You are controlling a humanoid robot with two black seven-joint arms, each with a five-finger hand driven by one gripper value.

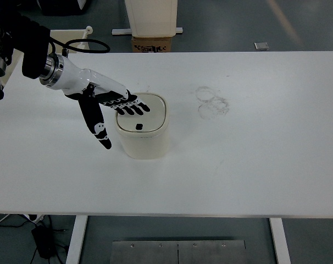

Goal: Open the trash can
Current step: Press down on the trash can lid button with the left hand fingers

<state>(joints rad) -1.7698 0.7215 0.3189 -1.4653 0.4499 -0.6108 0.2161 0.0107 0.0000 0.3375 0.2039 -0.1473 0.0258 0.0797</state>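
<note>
Table front edge [166,212]: bare, nearest the camera.
Trash can [142,132]: upright left of the table's middle, lid [140,115] down.
Left hand [103,107]: fingers [134,107] spread flat on the lid's left part; thumb hanging beside the can wall; grasping nothing.
Risk: off-centre pressing, likely missing the dark button [139,127] or tipping the can.

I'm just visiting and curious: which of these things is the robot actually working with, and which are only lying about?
Part of the job:
- trash can, lid shut
- left hand, fingers spread over the lid

Just there:
- white table
- ring marks on the table
- cardboard box on the floor
</note>
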